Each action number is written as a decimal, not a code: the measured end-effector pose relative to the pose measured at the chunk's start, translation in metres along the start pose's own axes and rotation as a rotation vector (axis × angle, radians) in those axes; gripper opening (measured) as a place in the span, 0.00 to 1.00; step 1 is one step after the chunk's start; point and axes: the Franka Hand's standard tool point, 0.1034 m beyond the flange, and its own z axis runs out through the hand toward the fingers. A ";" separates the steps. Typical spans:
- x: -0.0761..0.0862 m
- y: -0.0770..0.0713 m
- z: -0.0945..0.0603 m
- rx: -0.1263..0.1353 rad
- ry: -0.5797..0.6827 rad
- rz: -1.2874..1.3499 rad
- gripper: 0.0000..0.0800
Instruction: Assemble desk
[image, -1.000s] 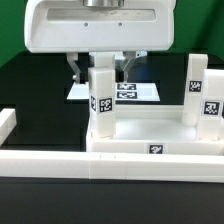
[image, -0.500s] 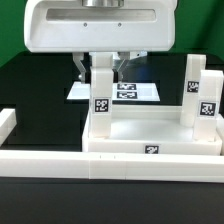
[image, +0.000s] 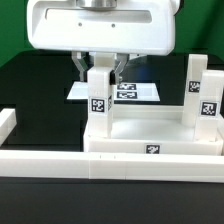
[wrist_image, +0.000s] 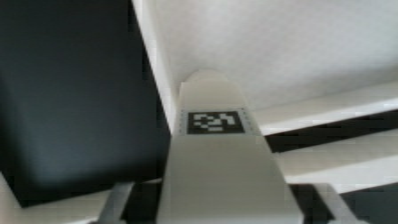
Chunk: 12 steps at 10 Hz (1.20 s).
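Observation:
The white desk tabletop lies upside down against the front wall, with a tag on its near rim. My gripper is shut on a white tagged leg that stands upright at the tabletop's corner on the exterior view's left. In the wrist view the leg runs between my fingers down to the tabletop. Two more tagged legs stand upright at the corners on the exterior view's right. A fourth leg shows partly, behind the held leg.
The long white border wall runs along the front and turns back on the exterior view's left. The marker board lies flat on the black table behind the tabletop, partly hidden by the gripper and leg.
The held leg and its tag have turned in place, with the fingers. The tabletop and the other legs have shifted slightly toward the exterior view's left.

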 end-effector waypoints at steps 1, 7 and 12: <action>0.000 0.000 0.000 0.006 -0.001 0.100 0.36; -0.001 -0.001 0.001 0.029 -0.011 0.579 0.36; -0.002 -0.005 0.002 0.033 -0.016 0.710 0.36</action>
